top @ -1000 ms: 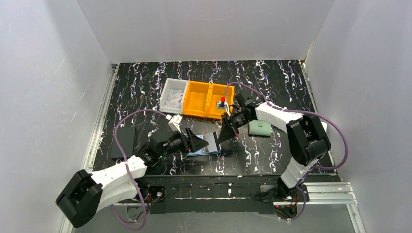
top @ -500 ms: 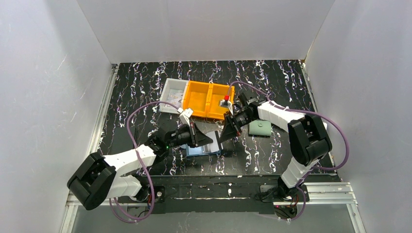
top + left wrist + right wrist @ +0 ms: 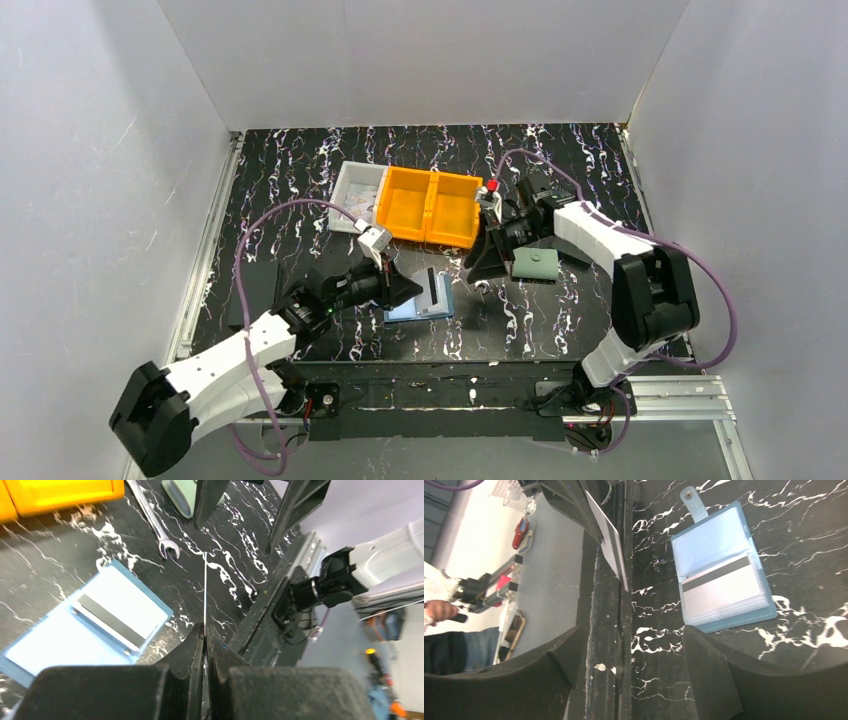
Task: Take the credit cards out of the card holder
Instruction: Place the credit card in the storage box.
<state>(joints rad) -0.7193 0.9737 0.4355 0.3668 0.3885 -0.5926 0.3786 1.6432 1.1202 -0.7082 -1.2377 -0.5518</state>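
Left gripper [image 3: 205,627] clamps one thin whitish credit card [image 3: 205,580], right gripper [image 3: 631,640] gapes; next, put the held card down away from the blue folding holder [image 3: 709,545].

The card holder [image 3: 711,542] is coloured blue, the credit card [image 3: 611,545] striped dark on grey, the table [image 3: 300,170] marbled black-white.

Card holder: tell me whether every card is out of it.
No, the card holder lies open with a striped credit card tucked in one pocket.
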